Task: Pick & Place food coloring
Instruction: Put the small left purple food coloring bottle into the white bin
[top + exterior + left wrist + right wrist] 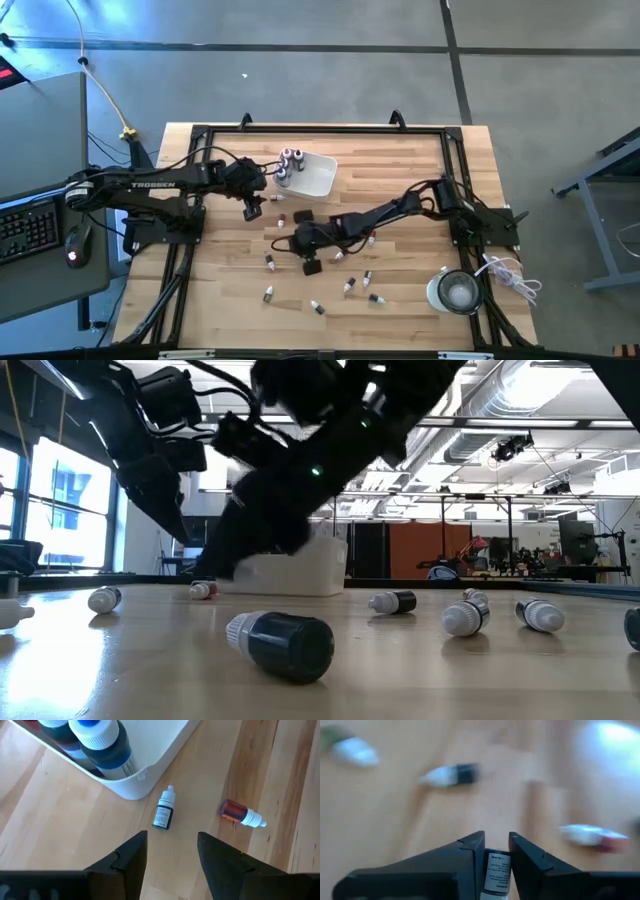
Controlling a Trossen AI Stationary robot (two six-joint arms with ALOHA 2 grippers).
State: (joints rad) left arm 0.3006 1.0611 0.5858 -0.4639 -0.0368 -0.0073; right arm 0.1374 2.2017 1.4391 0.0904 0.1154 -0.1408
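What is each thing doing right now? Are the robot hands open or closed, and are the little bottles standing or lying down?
Left gripper: jaws open, empty, above a lying bottle.
Right gripper: jaws shut on a bottle.
Held bottle: clamped between the right jaws.
White tray: on the table, holding upright bottles.
Tray bottles: standing.
Red bottle: lying on its side.
Loose bottles: lying scattered on the table.
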